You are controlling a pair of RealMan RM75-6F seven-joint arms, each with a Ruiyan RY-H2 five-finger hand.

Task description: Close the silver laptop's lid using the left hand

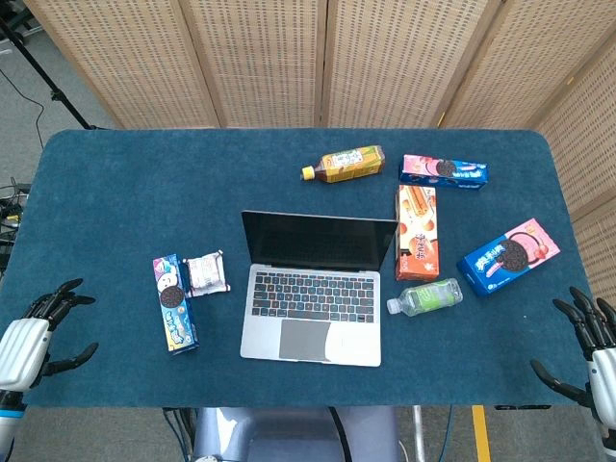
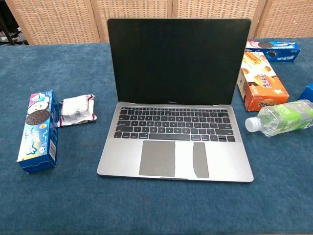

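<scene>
While spread over the blue surface point(image 1: 125, 192): silver laptop point(image 1: 313, 313) at centre, lid upright, screen dark. At 3 o'clock, orange biscuit box point(image 1: 417, 232), then water bottle point(image 1: 425, 296). Left hand point(image 1: 38, 332) at 8 o'clock, right hand point(image 1: 589, 351) at 4 o'clock, fingers apart, holding nothing.

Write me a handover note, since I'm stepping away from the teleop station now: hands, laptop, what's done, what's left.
Left hand: open, holding nothing, at the table's near left corner, well clear of the laptop.
Right hand: open, idle at the near right edge.
Silver laptop: mid-table, lid upright and fully open, screen dark.
Done: nothing yet.
Left: bring the left hand to the lid's top edge and fold it down shut.
</scene>
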